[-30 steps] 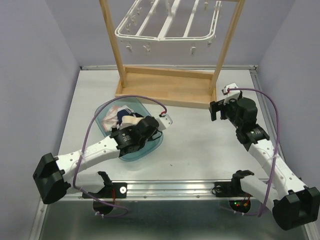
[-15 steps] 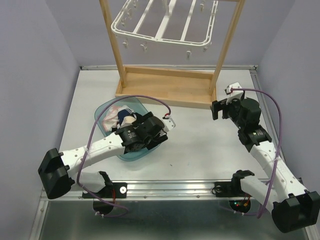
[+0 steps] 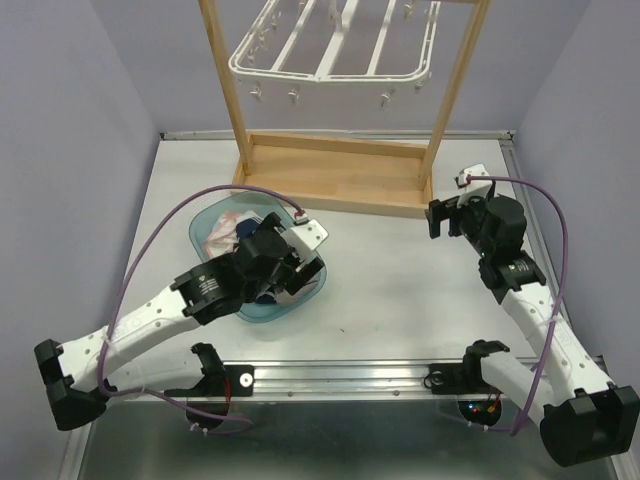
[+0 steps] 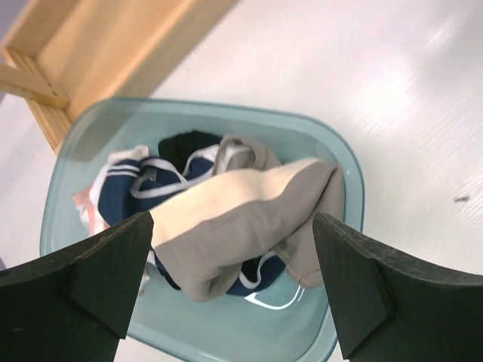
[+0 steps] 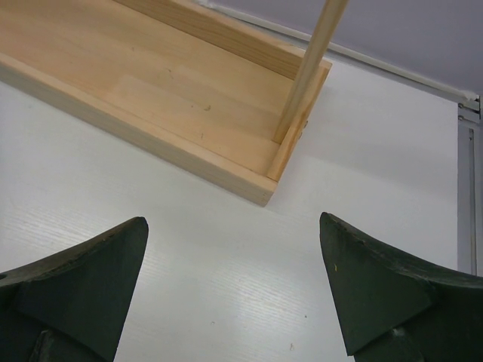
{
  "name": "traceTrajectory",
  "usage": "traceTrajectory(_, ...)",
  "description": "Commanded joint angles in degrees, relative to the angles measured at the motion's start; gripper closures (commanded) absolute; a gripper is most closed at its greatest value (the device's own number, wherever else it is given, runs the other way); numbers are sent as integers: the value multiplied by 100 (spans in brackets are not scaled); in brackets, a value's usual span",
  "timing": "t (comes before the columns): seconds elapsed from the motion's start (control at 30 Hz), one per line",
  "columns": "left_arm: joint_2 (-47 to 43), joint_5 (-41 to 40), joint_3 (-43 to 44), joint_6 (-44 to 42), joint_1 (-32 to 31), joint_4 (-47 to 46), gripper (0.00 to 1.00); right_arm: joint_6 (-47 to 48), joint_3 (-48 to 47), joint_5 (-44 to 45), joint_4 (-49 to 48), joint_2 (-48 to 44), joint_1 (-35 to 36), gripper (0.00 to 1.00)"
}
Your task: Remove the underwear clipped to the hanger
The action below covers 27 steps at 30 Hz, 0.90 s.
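The underwear [image 4: 249,215] lies in a heap inside a teal plastic tub [image 4: 353,188]: a beige piece on top, navy with white trim, black and pink under it. My left gripper [image 4: 232,219] hangs open just above the heap, touching nothing. From above, the left gripper [image 3: 290,262] covers the tub's right half, and pink cloth [image 3: 220,233] shows beside it. The white hanger [image 3: 335,45] hangs in the wooden stand with bare clips. My right gripper [image 3: 445,215] is open over the table near the stand's right corner, and the right gripper [image 5: 233,220] holds nothing.
The wooden stand's tray base [image 3: 330,175] and two posts cross the back of the table; its corner [image 5: 264,188] lies just ahead of the right fingers. Purple cables [image 3: 200,195] loop over both arms. Walls close in the left, right and back.
The left gripper has opened and let the beige piece fall onto the heap in the tub, then risen a little as its arm swung back. The hanger sways slightly. The right arm barely moved.
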<state>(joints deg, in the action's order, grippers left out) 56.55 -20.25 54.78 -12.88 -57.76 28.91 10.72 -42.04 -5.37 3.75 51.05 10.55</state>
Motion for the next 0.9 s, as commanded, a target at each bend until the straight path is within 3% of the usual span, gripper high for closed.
traceTrajectory(0.0, -636, 5, 173, 268, -16, -1060, 1, -87, 73, 18, -322, -112, -132, 0)
traceTrajectory(0.1, -1110, -793, -37, 540, 123, -1701, 1, -386, 38, 255, -322, -113, -237, 0)
traceTrajectory(0.2, -1295, -718, -117, 769, 744, -2107, 1, -763, -23, 369, -322, -130, -395, 0)
traceTrajectory(0.3, -1357, -69, -178, 997, 1624, -2441, 1, -1062, -32, 465, -322, -200, -571, 0)
traceTrajectory(0.33, -1375, 507, -283, 1181, 2306, -2564, 1, -1063, -41, 501, -322, -244, -658, 0)
traceTrajectory(0.47, -1139, 1934, -486, 1964, 4021, -2864, 1, -1388, -23, 808, -322, -323, -843, 0)
traceTrajectory(0.57, -1024, 1517, -670, 2202, 4238, -3066, 1, -1388, 47, 1002, -524, -315, -940, 0)
traceTrajectory(0.7, -752, 7, -882, 2334, 4290, -2954, 1, -1441, 108, 1301, -630, -280, -984, 0)
traceTrajectory(0.87, -1014, 30, -1172, 2212, 4290, -3066, 1, -1537, 161, 1371, -674, -244, -1028, 0)
